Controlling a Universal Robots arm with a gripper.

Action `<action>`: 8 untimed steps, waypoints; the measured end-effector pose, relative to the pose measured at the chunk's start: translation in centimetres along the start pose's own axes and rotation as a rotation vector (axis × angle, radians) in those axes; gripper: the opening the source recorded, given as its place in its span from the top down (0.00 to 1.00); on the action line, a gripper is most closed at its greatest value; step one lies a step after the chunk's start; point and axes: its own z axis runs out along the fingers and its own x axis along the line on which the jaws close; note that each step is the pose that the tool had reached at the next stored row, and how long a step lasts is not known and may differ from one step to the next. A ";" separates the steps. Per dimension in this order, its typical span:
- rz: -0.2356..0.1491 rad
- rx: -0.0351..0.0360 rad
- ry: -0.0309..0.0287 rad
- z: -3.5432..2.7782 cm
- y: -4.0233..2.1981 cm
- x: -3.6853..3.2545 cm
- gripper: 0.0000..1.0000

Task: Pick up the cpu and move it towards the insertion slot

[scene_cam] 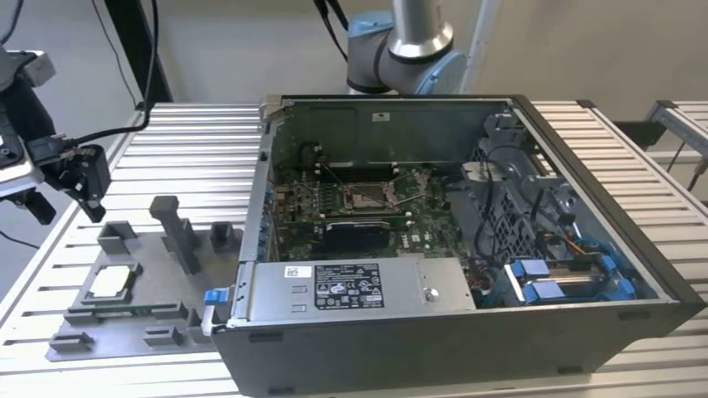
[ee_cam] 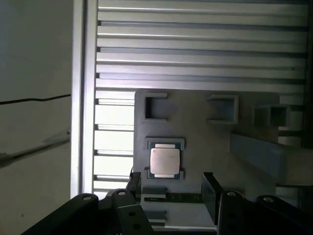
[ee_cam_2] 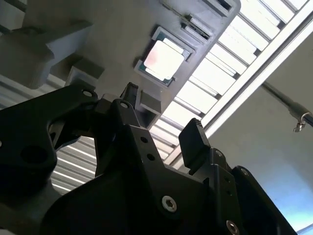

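Gripper [scene_cam: 80, 186] — black, two-fingered, at the exterior view's left edge — hangs over the slatted table [scene_cam: 188, 149], raised clear of the far left end of a grey fixture plate [scene_cam: 161, 278]. In both wrist views its fingers [ee_cam: 210, 193] stand apart, with bare plate showing in the gap; nothing is held.

Nearest on the plate, a long narrow green memory stick [scene_cam: 133, 310] lies in its groove. Just beyond it the cpu [scene_cam: 111, 282] lies flat in a shallow square recess, silvery face up, untouched and apart from the fingers. Farther and to the right an upright grey post [scene_cam: 177, 236] stands on the plate.

To the right, just beside the plate, is the computer case [scene_cam: 619, 274], its open side up. A silver power supply [scene_cam: 343, 290] lies along its near wall. Beyond that is the green motherboard [scene_cam: 426, 224], carrying first a plain black rectangle [scene_cam: 354, 238] and then the insertion slot [scene_cam: 366, 196] — silver frame, dark centre, well apart from the cpu. Behind the far wall rises the arm [scene_cam: 409, 41].
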 end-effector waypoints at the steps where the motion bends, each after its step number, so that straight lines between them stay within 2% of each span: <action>1: 0.000 0.0000 -0.0004 0.18 -0.01 0.00 0.00; 4: 0.000 0.0000 -0.0035 0.74 -0.04 0.00 0.00; 8: 0.000 0.0000 -0.0042 1.46 -0.06 0.02 0.00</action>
